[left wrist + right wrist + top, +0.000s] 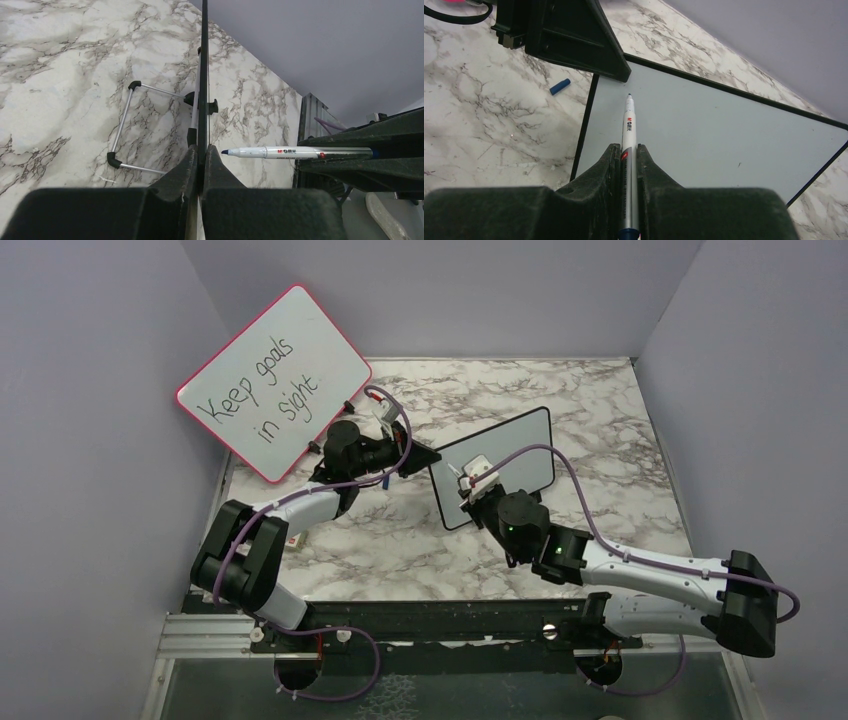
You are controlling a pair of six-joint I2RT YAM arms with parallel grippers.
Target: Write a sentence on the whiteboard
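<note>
The small black-framed whiteboard (505, 462) stands tilted at the table's middle, its face (719, 135) blank with no blue sentence on it. My left gripper (428, 458) is shut on the board's left edge; in the left wrist view (201, 150) the board (204, 75) shows edge-on between the fingers. My right gripper (478, 483) is shut on an uncapped silver marker (629, 135), also seen in the left wrist view (295, 152). Its blue tip (629, 96) points at the upper left of the face, close to it.
A larger red-framed board (272, 380) reading "Keep goals in sight" leans at the back left. The blue marker cap (559, 86) lies on the marble table left of the small board. A wire stand (125, 127) lies behind the board. Purple walls close in the left, back and right sides.
</note>
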